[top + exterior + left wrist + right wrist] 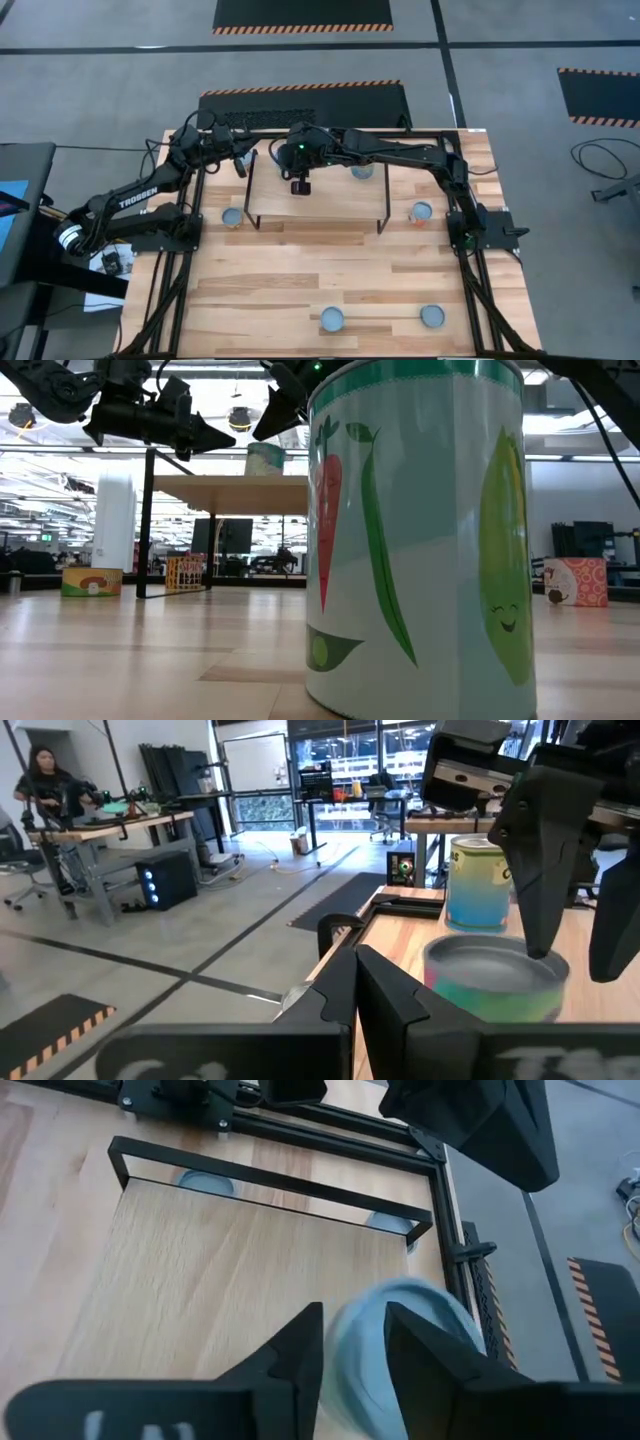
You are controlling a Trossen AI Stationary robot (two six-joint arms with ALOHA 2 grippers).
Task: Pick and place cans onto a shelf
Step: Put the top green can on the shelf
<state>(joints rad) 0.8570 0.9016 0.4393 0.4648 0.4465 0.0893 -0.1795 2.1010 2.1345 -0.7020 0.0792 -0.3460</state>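
1. The shelf (330, 205) stands in the upper middle of the desk (300, 285), and both arms reach over it from either side.
2. The right end effector (301, 186) hangs above the shelf board, slightly left of its centre. Its fingers are parted and released, with nothing clasped between them.
3. In the right wrist view, a blurred silvery can top (420, 1330) lies just below that end effector (355, 1320), over the shelf's pale board (230, 1270).
4. From table height, that one can (265, 458) stands upright on the shelf (230, 485), between the two sets of dark fingers.
5. The left end effector (241, 165) waits at the shelf's upper left corner. Its fingers look clenched together and empty (357, 965).
6. Five more cans stand on the desk: two left of the shelf (232, 217), one right of it (421, 212), and two near the bottom edge (331, 320) (432, 317).
7. The low camera is filled by a can with carrot and pea pictures (415, 540).
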